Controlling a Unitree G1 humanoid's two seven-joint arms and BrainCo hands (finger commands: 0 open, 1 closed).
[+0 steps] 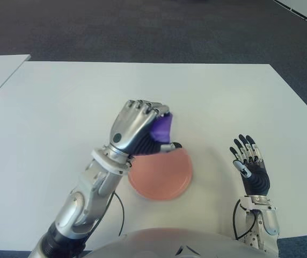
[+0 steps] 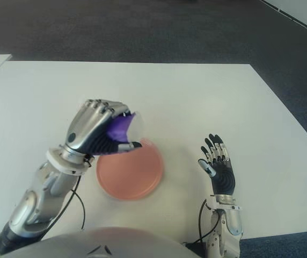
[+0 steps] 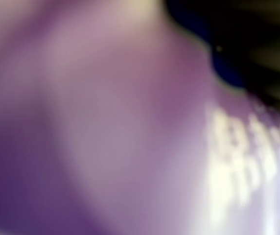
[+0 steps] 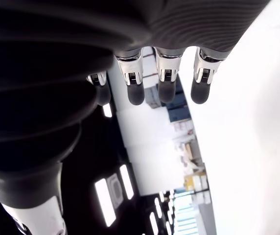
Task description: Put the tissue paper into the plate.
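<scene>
Left robot hand (image 1: 143, 129) is clenched around the soft purple tissue paper packet (image 1: 163, 127), held above the 11 o'clock rim of the round pink plate (image 1: 161, 176). Judged light and crushable; grip mid-body. Right robot hand (image 1: 251, 164), fingers spread, shows at 3 o'clock over the white bench (image 1: 62, 107).

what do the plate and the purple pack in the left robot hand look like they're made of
The plate looks like matte plastic: flat, even salmon-pink, no glare, though glazed ceramic cannot be ruled out. The tissue paper, gripped in the left robot hand over the plate's far rim, seems wrapped in glossy purple film, judging by the bright sheen in the left wrist view.
</scene>
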